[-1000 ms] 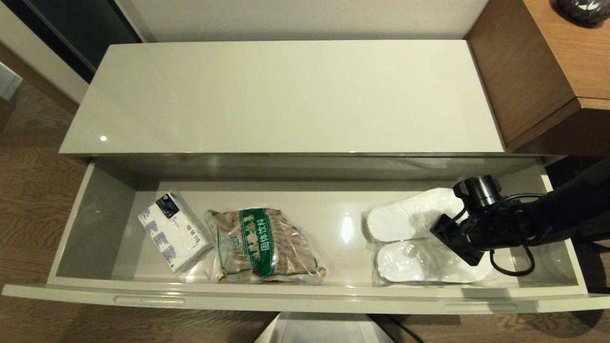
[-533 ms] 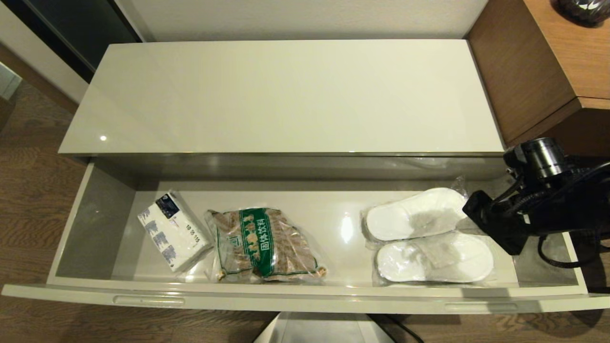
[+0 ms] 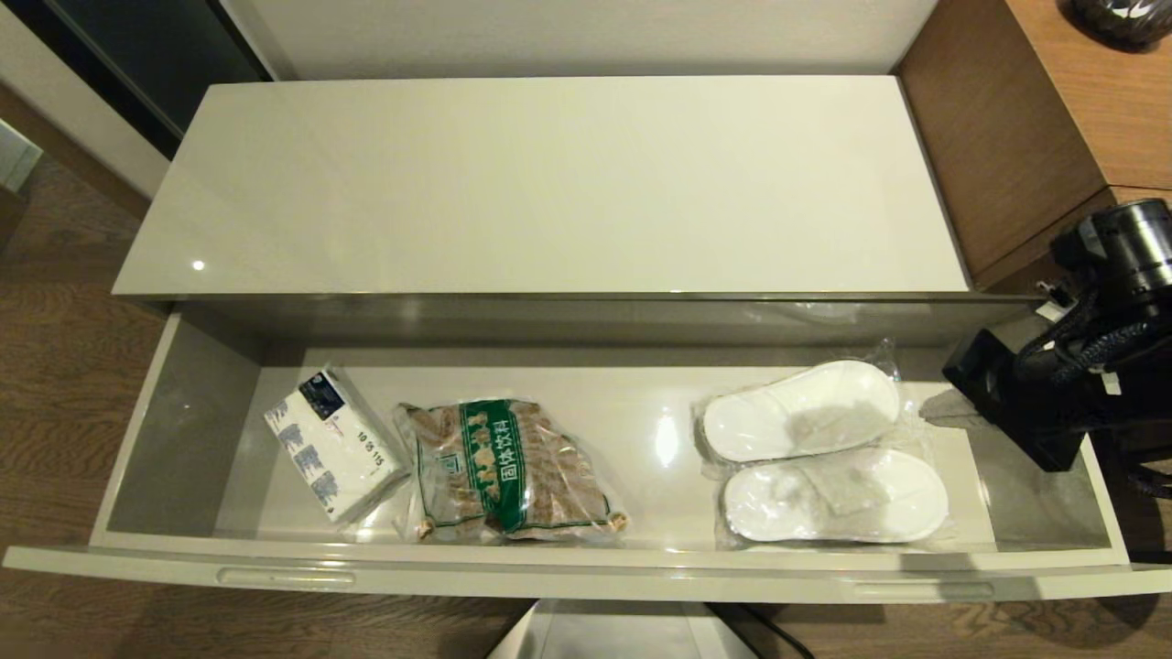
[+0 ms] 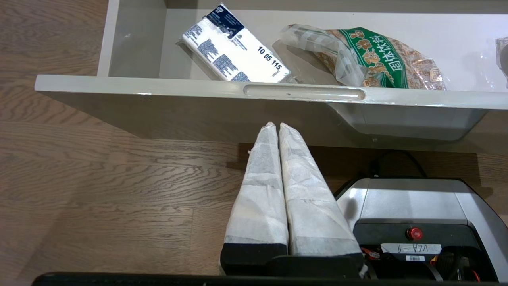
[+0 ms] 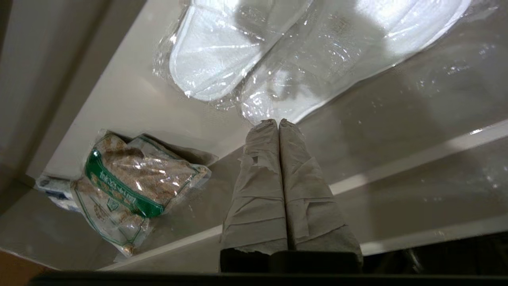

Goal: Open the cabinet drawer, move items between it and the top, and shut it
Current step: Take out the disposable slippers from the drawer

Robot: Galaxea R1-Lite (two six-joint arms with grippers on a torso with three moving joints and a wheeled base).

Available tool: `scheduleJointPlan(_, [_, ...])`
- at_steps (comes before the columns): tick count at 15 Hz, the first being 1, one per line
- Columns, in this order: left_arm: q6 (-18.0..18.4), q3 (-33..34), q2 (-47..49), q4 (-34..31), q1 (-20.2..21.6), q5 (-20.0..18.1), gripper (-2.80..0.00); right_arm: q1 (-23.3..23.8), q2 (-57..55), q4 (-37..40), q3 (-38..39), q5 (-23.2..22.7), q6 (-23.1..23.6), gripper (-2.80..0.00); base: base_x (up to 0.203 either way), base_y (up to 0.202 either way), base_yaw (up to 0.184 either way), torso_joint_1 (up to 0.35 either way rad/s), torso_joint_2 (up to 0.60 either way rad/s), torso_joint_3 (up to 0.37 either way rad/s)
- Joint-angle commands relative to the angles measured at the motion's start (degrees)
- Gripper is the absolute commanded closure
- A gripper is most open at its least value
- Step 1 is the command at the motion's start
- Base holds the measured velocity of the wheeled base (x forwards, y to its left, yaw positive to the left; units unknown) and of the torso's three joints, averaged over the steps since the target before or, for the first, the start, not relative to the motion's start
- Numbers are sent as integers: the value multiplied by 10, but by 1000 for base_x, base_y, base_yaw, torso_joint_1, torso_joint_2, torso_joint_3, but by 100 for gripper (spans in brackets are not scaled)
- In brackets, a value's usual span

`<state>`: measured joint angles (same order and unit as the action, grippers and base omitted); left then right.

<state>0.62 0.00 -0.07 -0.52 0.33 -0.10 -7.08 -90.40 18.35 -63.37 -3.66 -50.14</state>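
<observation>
drawer open, slippers lying inside at the right

the cabinet drawer (image 3: 586, 572) is pulled fully out, and the two bagged slippers (image 3: 819, 453) lie side by side on its floor toward the right — the right gripper (image 5: 279, 121) hangs above the drawer's right end, fingers pressed together, holding nothing. the top (image 3: 549, 183) is bare. the left gripper (image 4: 276, 125) (also closed) sits below the drawer's front rim. a tissue pack (image 3: 330, 444) and snack bag (image 3: 504, 471) lie at the left.

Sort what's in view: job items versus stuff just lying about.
Job:
drawer, open
slippers, bagged, inside the drawer
top
right gripper, shut, empty
left gripper, shut, below the drawer front

Lying about:
tissue pack
snack bag
</observation>
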Motion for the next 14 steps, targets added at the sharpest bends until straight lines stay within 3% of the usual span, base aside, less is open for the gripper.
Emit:
scheduleJointPlan(1, [0,0,0,0,0,0,0,6,-38,-51,-1,3,5,-280,0,0,0,0,0,0])
scheduleJointPlan(3, [0,0,0,0,0,0,0,22,-86,-144,-7,16,40,-280,0,0,0,0,0,0])
scheduleJointPlan(10, [0,0,0,0,0,0,0,49,-187,-304,37,37,92,-280,0,0,0,0,0,0])
scheduleJointPlan(14, [0,0,0,0,0,0,0,45,-262,-319,9,40,97,-280,0,0,0,0,0,0])
